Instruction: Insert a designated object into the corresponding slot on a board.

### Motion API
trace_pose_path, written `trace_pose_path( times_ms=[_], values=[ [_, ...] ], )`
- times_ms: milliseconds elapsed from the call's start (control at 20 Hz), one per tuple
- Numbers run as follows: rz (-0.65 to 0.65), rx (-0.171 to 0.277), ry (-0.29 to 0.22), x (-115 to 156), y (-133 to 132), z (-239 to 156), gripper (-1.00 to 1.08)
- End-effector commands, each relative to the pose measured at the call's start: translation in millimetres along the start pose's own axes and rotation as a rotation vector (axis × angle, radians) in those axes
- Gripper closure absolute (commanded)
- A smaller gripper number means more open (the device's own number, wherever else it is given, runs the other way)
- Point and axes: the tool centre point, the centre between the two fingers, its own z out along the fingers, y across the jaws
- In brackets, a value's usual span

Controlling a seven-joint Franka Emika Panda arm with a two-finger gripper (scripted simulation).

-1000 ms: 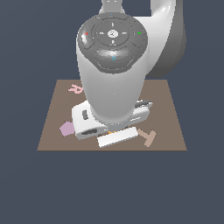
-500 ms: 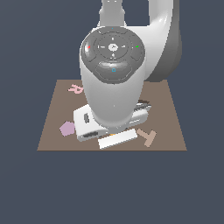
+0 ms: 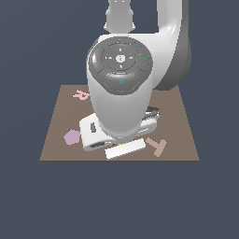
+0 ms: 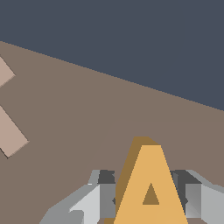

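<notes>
**Orange letter A gripped in hand above brown board**

Wrist view: the hand (image 4: pixel 151 199) is pinching the orange letter A (image 4: pixel 151 183), one grey finger (image 4: pixel 103 197) pressed to each side of the piece. The A stands upright between them, over the brown board (image 4: pixel 78 113). Part of a tan piece (image 4: pixel 6 127) lies flat on the board, well apart from the A.

Exterior view: the arm's body hides part of the hand and most of the A. On the board (image 3: pixel 182 121) lie a pink letter R (image 3: pixel 81 94), a pink pentagon (image 3: pixel 72 137) and a tan letter T (image 3: pixel 157 145). No slot can be made out.
</notes>
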Motion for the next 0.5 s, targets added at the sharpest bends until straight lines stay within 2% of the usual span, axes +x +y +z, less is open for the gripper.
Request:
trace_pose_path(
  times_ms=[0, 450],
  values=[
    [0.000, 0.000, 0.000, 0.1, -0.2, 0.1, 1.08],
    [0.020, 0.000, 0.000, -1.7, 0.4, 0.0, 1.08]
  ],
)
